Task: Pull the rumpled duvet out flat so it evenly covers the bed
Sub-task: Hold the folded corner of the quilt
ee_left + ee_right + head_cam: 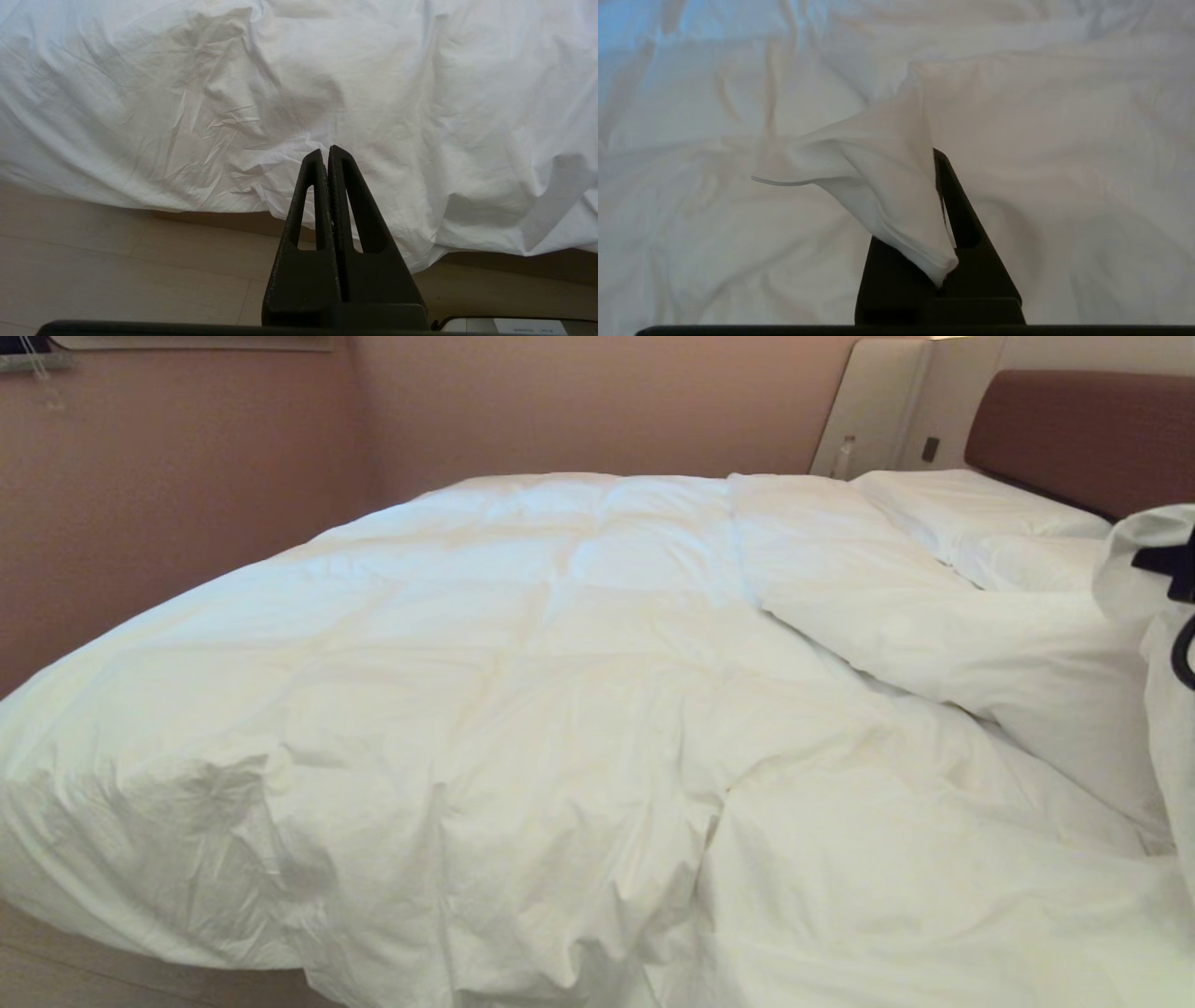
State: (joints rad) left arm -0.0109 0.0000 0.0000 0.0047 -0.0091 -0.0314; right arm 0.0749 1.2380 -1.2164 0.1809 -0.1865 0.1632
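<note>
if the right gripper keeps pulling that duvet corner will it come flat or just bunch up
Probably floppy: the duvet corner folds limply over the shut right gripper. It looks puffy and bulky, so one pinch likely drags a ridge rather than the whole sheet. Thin cloth may slip free.

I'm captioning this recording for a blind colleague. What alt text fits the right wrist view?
The right gripper, shut on a pinched fold of the white duvet, holds that fold lifted above the rest of the rumpled cover. The cloth drapes over one black finger and hides most of it; creased white bedding fills the background.
</note>
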